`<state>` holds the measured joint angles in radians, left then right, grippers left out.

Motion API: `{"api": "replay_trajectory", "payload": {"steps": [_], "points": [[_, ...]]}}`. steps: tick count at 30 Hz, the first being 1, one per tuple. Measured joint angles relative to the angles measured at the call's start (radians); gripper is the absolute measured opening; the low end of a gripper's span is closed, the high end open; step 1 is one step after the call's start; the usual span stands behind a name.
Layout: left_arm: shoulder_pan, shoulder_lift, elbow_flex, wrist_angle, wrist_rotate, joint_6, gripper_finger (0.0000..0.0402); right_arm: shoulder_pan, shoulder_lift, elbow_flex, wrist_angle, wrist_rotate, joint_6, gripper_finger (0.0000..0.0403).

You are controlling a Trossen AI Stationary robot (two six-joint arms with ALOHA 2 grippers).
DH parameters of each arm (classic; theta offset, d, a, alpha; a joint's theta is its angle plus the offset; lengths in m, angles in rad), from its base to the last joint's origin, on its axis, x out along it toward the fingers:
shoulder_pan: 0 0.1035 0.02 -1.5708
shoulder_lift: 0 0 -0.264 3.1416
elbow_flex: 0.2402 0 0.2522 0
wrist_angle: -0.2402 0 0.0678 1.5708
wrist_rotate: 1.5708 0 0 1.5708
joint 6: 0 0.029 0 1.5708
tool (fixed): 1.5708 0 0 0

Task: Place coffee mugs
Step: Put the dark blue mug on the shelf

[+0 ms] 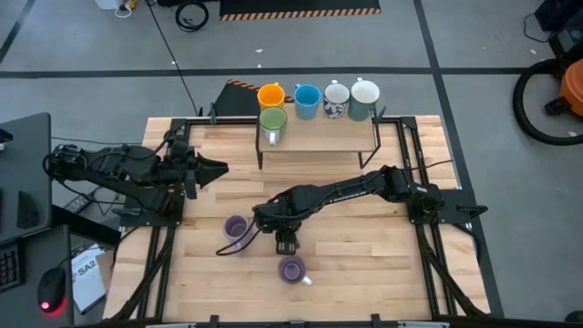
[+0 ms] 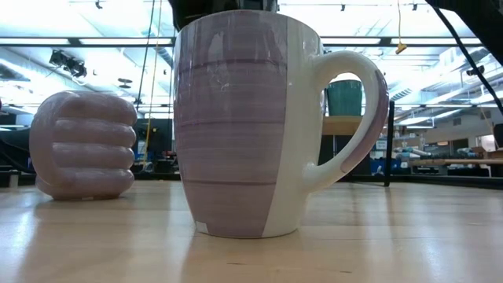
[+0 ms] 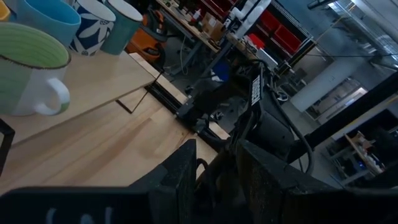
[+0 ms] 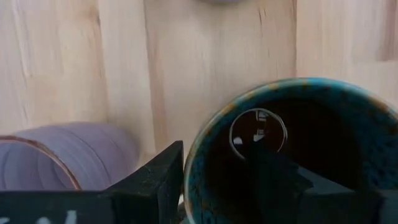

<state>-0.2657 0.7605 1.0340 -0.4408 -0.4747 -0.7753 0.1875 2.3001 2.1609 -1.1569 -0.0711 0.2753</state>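
My right gripper [image 1: 285,240] reaches to the table's middle, pointing steeply down, and is closing on a dark mug with a teal-speckled rim [image 4: 298,124]; from above, the hand hides that mug. A lilac fist-shaped mug [image 1: 235,228] stands just to its left. A lilac-and-white mug [image 1: 291,270] stands upright nearer the front edge and fills the low view [image 2: 236,126]. On the far shelf [image 1: 319,141] stand orange [image 1: 271,96], blue [image 1: 307,98], white-and-blue patterned and teal mugs [image 1: 351,97], with a green one [image 1: 272,121] in front. My left gripper [image 1: 219,169] hovers open at the left. My right gripper has the dark mug's rim [image 4: 194,155] between its fingers, one finger [image 4: 273,180] inside the mug and the other [image 4: 155,180] outside the wall. The fingers come from above, slanting down. The mug's mouth faces up; whether its base is on the table is hidden.
Black frame rails [image 1: 164,246] run along the table's left and right sides. The shelf's thin black legs [image 1: 260,155] stand on the far half. Bare wood lies between the shelf and the lilac mugs, and to the right of the near mug.
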Motion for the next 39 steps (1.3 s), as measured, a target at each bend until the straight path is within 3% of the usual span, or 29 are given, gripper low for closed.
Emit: {"api": "replay_trajectory", "payload": {"steps": [13,28,39], "points": [[0.000,0.000,0.000,-0.003,0.000,0.003,0.0121,-0.007,0.006,0.000,-0.003,0.002,0.021,0.0133],[0.000,0.000,0.000,-0.003,0.001,0.004,0.0121,-0.033,0.006,0.000,-0.005,-0.015,0.008,0.0123],[0.000,0.000,0.000,-0.005,0.020,0.004,0.0121,-0.035,0.005,0.000,-0.021,-0.033,0.013,0.0063]]}}
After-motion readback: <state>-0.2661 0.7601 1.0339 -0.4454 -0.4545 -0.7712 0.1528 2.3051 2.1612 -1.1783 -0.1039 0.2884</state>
